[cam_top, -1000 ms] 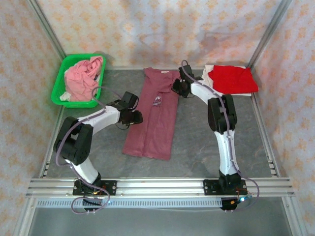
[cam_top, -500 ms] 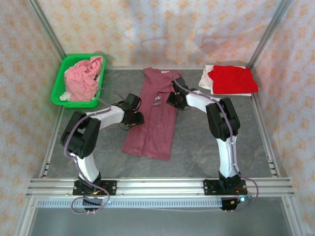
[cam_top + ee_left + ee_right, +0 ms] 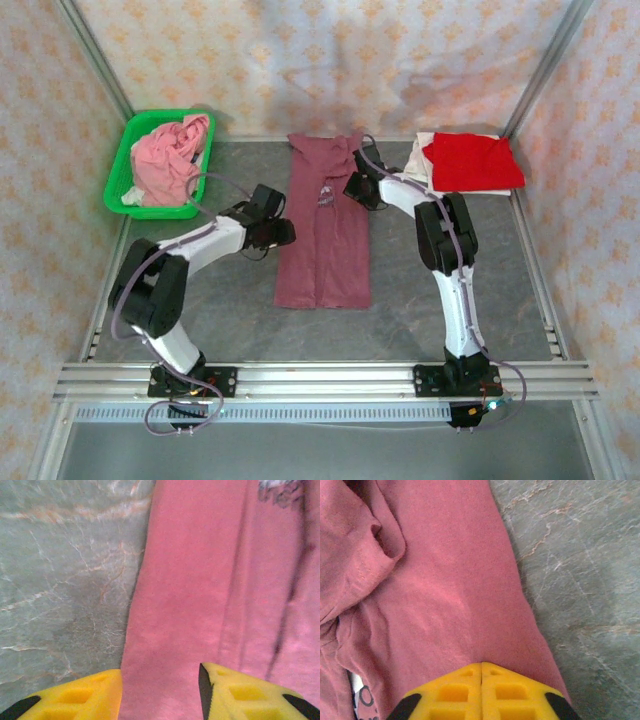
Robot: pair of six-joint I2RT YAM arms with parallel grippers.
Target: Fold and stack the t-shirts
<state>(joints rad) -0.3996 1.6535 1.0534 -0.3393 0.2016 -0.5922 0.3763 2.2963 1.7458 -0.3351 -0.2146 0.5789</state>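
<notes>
Long maroon cotton t-shirt [image 3: 325, 250], already folded into a narrow strip, lies flat on the grey table [image 3: 220, 310], right of the green plastic basket [image 3: 118, 185]. A second ago the strip ran askew, its hem swung toward the basket; it now lies straight, so it looks squared up and ready for the crosswise fold.

Left gripper [image 3: 275, 233] sits at the strip's basket-side edge, yellow fingers [image 3: 75, 697] apart over the cloth. Right gripper [image 3: 357, 188] rests on the edge away from the basket, near the collar, fingers together – cloth between them, cannot tell.

Folded red t-shirt [image 3: 470, 160] waits farther right of the basket; crumpled pink t-shirt [image 3: 165, 160] is inside it.
</notes>
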